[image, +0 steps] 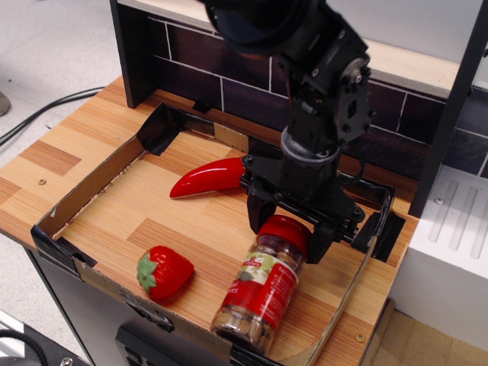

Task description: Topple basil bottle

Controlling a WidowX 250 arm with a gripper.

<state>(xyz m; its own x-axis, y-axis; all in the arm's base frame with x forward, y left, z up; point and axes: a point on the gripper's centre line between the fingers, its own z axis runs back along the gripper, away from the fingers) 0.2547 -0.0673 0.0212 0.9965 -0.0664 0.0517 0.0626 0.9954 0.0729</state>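
One basil bottle (261, 290) lay tipped toward the tray's (91, 171) near right edge, the gripper (292, 233) spread wide astride its red lid (283, 231).
Rigid, smooth and apparently full, it probably felt moderately heavy and roll-prone; the lid looked the best grasping point.

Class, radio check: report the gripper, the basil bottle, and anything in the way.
Gripper open, jaws straddling the red lid. Basil bottle tipped well over, base toward the tray's front edge. Strawberry and chili pepper lie apart, not obstructing.
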